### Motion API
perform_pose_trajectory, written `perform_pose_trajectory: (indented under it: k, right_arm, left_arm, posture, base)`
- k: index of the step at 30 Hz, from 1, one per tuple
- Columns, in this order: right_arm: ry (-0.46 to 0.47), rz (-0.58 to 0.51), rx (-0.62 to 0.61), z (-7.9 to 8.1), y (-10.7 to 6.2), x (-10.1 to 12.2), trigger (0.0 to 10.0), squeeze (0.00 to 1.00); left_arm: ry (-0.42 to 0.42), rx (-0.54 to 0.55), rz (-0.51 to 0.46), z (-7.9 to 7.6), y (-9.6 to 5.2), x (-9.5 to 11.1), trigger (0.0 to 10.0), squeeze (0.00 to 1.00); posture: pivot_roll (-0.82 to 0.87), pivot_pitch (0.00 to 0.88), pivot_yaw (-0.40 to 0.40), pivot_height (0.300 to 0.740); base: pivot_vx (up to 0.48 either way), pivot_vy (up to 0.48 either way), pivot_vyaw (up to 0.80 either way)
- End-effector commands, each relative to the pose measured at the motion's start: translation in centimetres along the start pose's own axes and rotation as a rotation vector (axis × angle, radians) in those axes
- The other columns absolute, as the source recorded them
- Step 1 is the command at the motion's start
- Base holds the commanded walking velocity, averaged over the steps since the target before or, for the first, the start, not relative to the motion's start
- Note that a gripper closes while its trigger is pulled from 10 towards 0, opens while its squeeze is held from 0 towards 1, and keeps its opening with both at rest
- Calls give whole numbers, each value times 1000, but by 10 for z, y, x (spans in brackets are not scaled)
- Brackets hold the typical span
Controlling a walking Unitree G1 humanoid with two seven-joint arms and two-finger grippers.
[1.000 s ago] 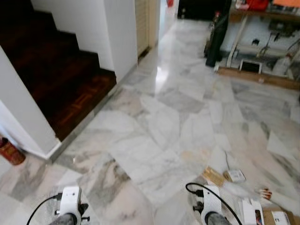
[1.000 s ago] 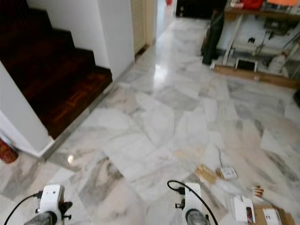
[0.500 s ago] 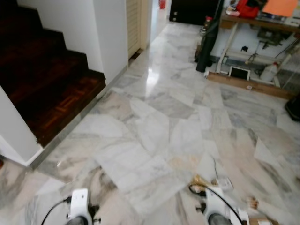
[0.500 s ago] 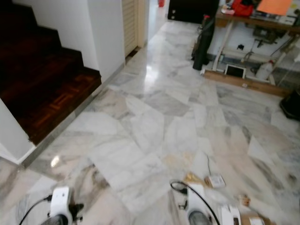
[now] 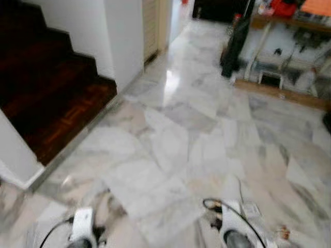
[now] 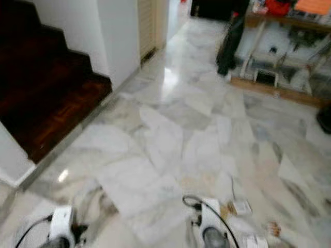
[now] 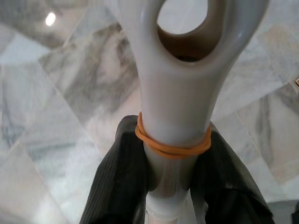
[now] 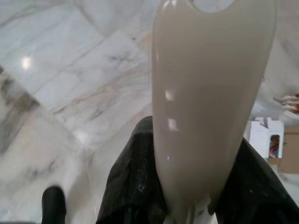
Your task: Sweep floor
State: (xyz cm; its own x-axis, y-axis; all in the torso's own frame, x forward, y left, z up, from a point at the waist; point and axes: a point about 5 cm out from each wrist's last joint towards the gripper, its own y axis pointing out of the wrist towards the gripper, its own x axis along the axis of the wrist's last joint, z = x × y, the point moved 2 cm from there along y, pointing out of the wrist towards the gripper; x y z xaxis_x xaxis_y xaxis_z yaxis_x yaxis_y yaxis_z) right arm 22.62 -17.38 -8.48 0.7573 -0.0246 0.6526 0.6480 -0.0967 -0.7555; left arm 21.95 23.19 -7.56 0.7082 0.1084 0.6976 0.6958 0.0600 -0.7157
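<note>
My left gripper (image 7: 174, 186) is shut on a white handle (image 7: 175, 93) with a hanging hole at its end and an orange rubber band round it. A smooth cream handle (image 8: 212, 102) sits in my right gripper (image 8: 191, 196), which is shut on it. What lies further down each handle is hidden. Both white wrists (image 5: 81, 230) (image 5: 232, 235) show at the bottom of the head views, above grey-veined marble floor (image 5: 170, 139). Small scraps of paper and card (image 6: 239, 207) (image 6: 272, 228) lie on the floor by my right wrist.
Dark wooden stairs (image 5: 46, 98) rise on the left beside a white wall (image 5: 124, 36). At the back right stand a cluttered table (image 5: 289, 20), a black bag (image 5: 235, 44) and a wooden plank (image 5: 279, 93). A white box (image 8: 264, 137) and brown cardboard (image 8: 292, 156) lie by my right side.
The whole head picture has shifted and is blurred now, so the camera has moved. The stairs' white end wall has slid off to the left. Both wrists have moved.
</note>
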Motion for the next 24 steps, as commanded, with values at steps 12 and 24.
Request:
perform_pose_trajectory:
  k: [12,24]
  right_arm:
    - [16,1,-11,-4,-1,-3,10000,0]
    - [19,8,2,-2,-2,-8,10000,0]
  left_arm:
    - [-7,-7,12,-2,-2,-8,10000,0]
    - [6,14,0,0,-2,-7,10000,0]
  posture:
    - [32,0,-36,740]
    - [38,0,-32,740]
  base:
    - [210,0,0]
    - [0,0,0]
